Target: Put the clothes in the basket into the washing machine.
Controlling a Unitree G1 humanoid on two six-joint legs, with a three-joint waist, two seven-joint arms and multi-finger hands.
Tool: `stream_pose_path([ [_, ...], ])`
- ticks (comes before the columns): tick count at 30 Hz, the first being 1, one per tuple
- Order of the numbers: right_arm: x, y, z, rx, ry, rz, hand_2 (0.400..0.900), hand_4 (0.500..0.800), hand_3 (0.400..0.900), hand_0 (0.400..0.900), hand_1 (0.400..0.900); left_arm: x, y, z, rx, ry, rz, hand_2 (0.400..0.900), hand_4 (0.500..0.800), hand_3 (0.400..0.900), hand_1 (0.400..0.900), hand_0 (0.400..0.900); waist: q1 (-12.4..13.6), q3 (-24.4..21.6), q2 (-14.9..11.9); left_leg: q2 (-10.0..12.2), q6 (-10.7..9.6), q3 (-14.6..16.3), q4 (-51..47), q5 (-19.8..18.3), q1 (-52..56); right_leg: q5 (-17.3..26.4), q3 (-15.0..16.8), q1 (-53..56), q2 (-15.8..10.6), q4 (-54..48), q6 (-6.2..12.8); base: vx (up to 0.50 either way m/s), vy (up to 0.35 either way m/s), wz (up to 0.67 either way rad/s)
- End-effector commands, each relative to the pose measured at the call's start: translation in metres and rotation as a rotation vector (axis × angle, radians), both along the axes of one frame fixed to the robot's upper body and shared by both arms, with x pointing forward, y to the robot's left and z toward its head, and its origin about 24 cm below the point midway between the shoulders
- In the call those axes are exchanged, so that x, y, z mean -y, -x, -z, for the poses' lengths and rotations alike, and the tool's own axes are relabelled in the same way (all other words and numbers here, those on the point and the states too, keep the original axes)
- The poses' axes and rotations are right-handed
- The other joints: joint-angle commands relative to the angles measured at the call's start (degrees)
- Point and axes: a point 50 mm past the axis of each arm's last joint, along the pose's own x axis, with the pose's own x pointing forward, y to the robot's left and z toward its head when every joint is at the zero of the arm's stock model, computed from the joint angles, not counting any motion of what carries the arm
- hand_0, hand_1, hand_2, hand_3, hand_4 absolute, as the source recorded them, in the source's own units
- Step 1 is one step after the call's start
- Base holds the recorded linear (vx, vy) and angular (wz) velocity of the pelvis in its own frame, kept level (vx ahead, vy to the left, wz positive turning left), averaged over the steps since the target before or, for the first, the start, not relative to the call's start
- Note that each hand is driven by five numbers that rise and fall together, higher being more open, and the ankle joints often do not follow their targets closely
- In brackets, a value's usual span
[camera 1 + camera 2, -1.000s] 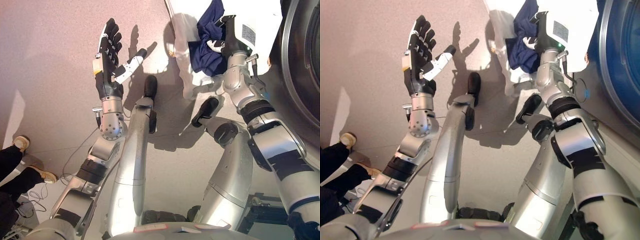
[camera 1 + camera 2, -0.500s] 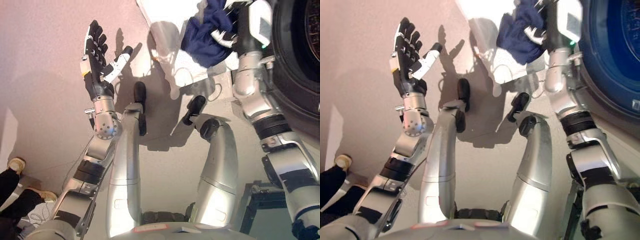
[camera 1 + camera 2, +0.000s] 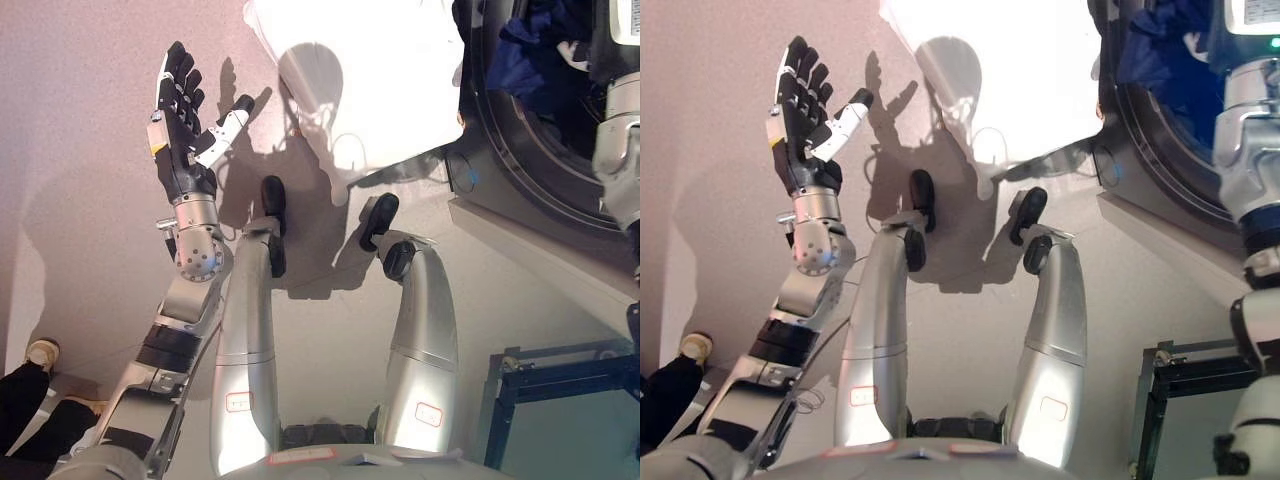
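Now your right arm has carried the dark blue garment (image 3: 530, 50) away from the white basket (image 3: 350, 90) and up into the round mouth of the washing machine (image 3: 520, 150). A second ago the cloth hung over the basket with the right hand wrapped in it; at this moment it sits inside the door ring, at the top right of both eye views. The whole scene has also slid sideways across the pictures, so your head has turned toward the machine; don't read that as the basket moving.

Your right hand (image 3: 1196, 42) is mostly buried in the blue cloth or cut off by the frame edge, with only a pale bit showing against the fabric, but its fingers are still clamped on the garment.

Your left hand (image 3: 183, 125) is raised out to the left, well apart from the cloth, fingers straight and spread, holding nothing, much as it was a second ago.

For the task, this looks like the delivery step nearly done: the garment is at the drum, and what remains is to release it deep enough that it doesn't drape over the door ring, then draw the arm back. Whether more clothes remain in the basket cannot be seen.
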Motion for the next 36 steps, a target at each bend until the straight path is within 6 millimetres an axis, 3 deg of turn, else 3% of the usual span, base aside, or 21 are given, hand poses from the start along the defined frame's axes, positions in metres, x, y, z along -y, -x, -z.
stream_pose_path([
  [1, 0.029, 0.007, 0.024, -0.124, 0.208, 0.225, 0.4, 0.5, 0.4, 0.4, 0.4, 0.001, 0.016, 0.011, 0.031, -0.028, 0.023, 0.9, 0.8, 0.9, 0.9, 0.9, 1.15, -12.17, -0.98, 0.08, -3.16, -3.4, 0.88, -5.62, -3.38, -0.48, -0.28, -7.36, 1.24, 0.39, 4.09, 0.0, -0.007, 0.04],
  [7, 0.049, 0.007, 0.048, -0.381, 0.363, 0.438, 0.4, 0.5, 0.4, 0.4, 0.4, 0.005, 0.016, 0.016, 0.002, -0.037, 0.081, 0.9, 0.8, 0.9, 0.9, 0.9, 2.02, -13.28, 0.0, -0.2, -3.32, -3.65, 1.11, -5.42, -3.99, -0.8, 0.01, -8.17, 0.71, 1.19, 3.99, 0.02, -0.021, 0.07],
  [8, 0.048, 0.006, 0.047, -0.385, 0.355, 0.447, 0.859, 0.775, 0.859, 0.859, 0.859, 0.006, 0.015, 0.016, 0.003, -0.037, 0.083, 0.9, 0.8, 0.9, 0.9, 0.9, 2.12, -13.36, 0.01, -0.18, -3.33, -3.65, 1.05, -5.36, -3.95, -0.7, 0.02, -8.14, 0.67, 1.15, 3.99, 0.01, -0.021, 0.03],
  [9, 0.047, 0.004, 0.051, -0.404, 0.346, 0.457, 0.9, 0.8, 0.9, 0.9, 0.9, 0.006, 0.015, 0.015, 0.004, -0.037, 0.083, 0.9, 0.8, 0.9, 0.9, 0.9, 2.19, -13.4, 0.09, -0.16, -3.37, -3.53, 1.02, -5.31, -3.87, -0.66, 0.14, -8.13, 0.69, 1.11, 3.99, 0.01, -0.021, 0.03],
  [14, 0.035, -0.005, 0.039, -0.394, 0.369, 0.469, 0.9, 0.8, 0.9, 0.9, 0.9, 0.004, 0.013, 0.012, 0.015, -0.026, 0.074, 0.9, 0.8, 0.9, 0.9, 0.9, 2.29, -13.67, 0.05, -0.17, -3.45, -3.31, 0.49, -5.1, -3.36, -0.51, 0.04, -7.61, 0.96, 0.74, 3.86, 0.0, 0.0, -0.01],
  [19, 0.021, -0.012, 0.015, -0.323, 0.392, 0.442, 0.9, 0.8, 0.9, 0.9, 0.9, -0.003, 0.012, 0.008, 0.029, -0.011, 0.03, 0.9, 0.8, 0.9, 0.9, 0.9, 1.65, -14.02, -0.24, 0.1, -3.5, -3.07, -0.26, -4.91, -2.96, -0.12, -0.12, -7.14, 1.63, -0.1, 3.8, -0.01, 0.009, -0.07],
  [24, -0.018, -0.021, -0.009, -0.174, 0.429, 0.287, 0.9, 0.8, 0.9, 0.9, 0.9, -0.012, 0.012, 0.004, 0.032, 0.0, -0.043, 0.9, 0.8, 0.9, 0.9, 0.9, 0.06, -14.14, -0.44, 0.26, -3.4, -3.01, -0.8, -5.0, -2.73, 0.44, -0.12, -6.84, 2.38, -1.07, 3.82, -0.02, 0.026, -0.11],
  [26, -0.045, -0.021, -0.028, -0.082, 0.462, 0.192, 0.9, 0.8, 0.9, 0.9, 0.9, -0.018, 0.012, 0.006, 0.019, 0.0, -0.081, 0.9, 0.8, 0.9, 0.9, 0.9, -0.68, -14.1, -0.41, 0.33, -3.24, -2.86, -1.48, -4.64, -2.68, 0.94, -0.08, -6.74, 2.76, -1.76, 3.82, -0.03, 0.026, -0.12],
  [27, -0.067, -0.015, -0.045, 0.003, 0.497, 0.117, 0.9, 0.8, 0.9, 0.9, 0.9, -0.022, 0.013, 0.006, 0.013, 0.006, -0.107, 0.9, 0.8, 0.9, 0.9, 0.9, -1.29, -14.09, -0.39, 0.38, -3.16, -2.97, -1.63, -4.64, -2.73, 0.91, 0.0, -6.68, 2.98, -1.87, 3.82, -0.03, 0.022, -0.09],
  [28, -0.066, -0.013, -0.045, 0.0, 0.497, 0.121, 0.9, 0.8, 0.9, 0.9, 0.9, -0.022, 0.013, 0.006, 0.014, 0.004, -0.107, 0.9, 0.8, 0.9, 0.9, 0.9, -1.25, -14.05, -0.45, 0.34, -3.16, -2.98, -1.64, -4.63, -2.73, 0.88, -0.01, -6.68, 2.94, -1.84, 3.82, -0.13, 0.039, -0.11],
  [30, -0.09, 0.003, -0.061, 0.127, 0.498, 0.003, 0.9, 0.8, 0.9, 0.9, 0.9, -0.026, 0.013, 0.009, -0.005, 0.011, -0.134, 0.9, 0.8, 0.9, 0.9, 0.9, -2.58, -13.59, -0.16, 0.31, -2.5, -2.66, -1.72, -3.22, -3.49, 2.34, -0.28, -7.1, 2.94, -2.35, 3.16, -0.11, 0.037, -0.1],
  [36, -0.102, 0.025, -0.048, 0.21, 0.411, -0.128, 0.9, 0.8, 0.9, 0.9, 0.9, -0.03, 0.016, 0.013, -0.024, -0.001, -0.153, 0.9, 0.8, 0.9, 0.9, 0.9, -3.5, -13.36, -0.05, 0.45, -2.27, -2.67, -2.11, -2.96, -3.45, 2.73, -0.14, -6.92, 3.1, -2.76, 3.2, 0.01, 0.002, -0.03],
])
